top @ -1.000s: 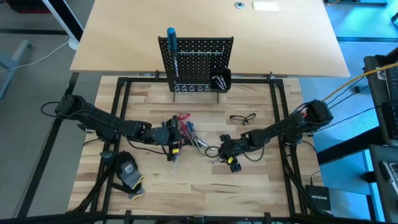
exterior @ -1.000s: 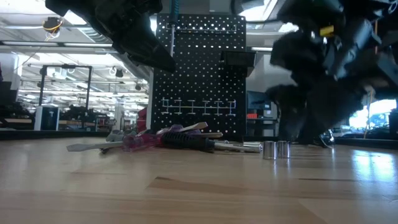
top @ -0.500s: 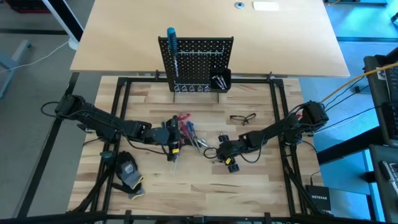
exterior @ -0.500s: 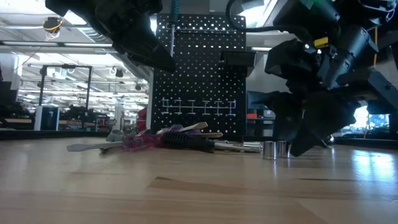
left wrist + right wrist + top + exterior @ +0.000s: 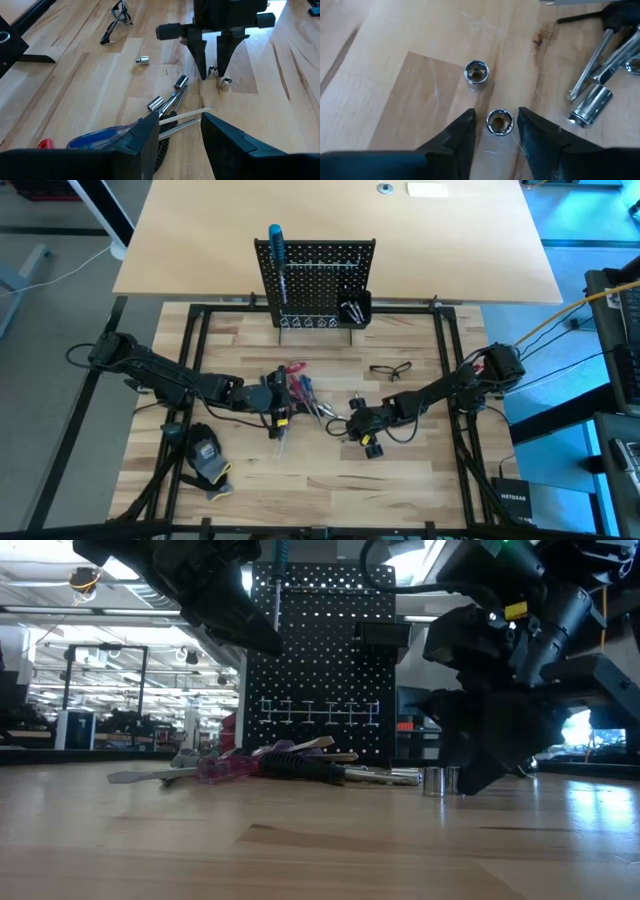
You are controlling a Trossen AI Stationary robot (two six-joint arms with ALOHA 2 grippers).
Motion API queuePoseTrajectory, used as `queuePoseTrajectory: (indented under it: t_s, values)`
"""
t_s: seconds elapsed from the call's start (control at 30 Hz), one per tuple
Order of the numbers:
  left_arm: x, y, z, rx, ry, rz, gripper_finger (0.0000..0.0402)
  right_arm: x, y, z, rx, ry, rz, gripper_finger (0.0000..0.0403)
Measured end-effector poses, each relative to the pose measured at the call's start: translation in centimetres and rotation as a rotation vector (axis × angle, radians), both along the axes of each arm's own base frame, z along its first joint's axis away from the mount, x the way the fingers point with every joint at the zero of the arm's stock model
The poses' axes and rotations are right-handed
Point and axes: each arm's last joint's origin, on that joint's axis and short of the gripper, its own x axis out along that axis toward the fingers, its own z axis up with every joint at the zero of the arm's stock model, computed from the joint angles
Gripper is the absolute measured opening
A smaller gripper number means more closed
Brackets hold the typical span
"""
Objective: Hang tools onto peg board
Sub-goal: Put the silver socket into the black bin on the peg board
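R gripper (image 5: 493,131) is down at the table, jaws part open, straddling a small silver socket (image 5: 499,122), not clearly pinching it yet. Socket stands on end, hollow mouth up, long axis vertical; a second socket (image 5: 476,72) sits just beside. Prob. light, stiff, slick steel: pinch across the round wall, mid-height, or it may squirt out. L gripper (image 5: 180,131) part open, holding nothing, hovering over the tool pile (image 5: 300,392) w/ blue screwdriver (image 5: 100,138). Peg board (image 5: 318,280) well apart at the table's far edge.
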Motion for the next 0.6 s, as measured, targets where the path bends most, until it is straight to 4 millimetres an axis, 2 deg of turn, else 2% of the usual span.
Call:
queuePoseTrajectory:
  t_s: [0.3,0.6]
  values:
    - [0.00,0.00,0.00,0.002,0.001,-0.001,0.0136,0.11,0.03,0.10,-0.002,0.006,0.002,0.0069]
    - [0.00,0.00,-0.01,0.000,0.001,0.000,0.0136,0.12,-0.01,0.09,-0.019,0.003,-0.013,0.0082]
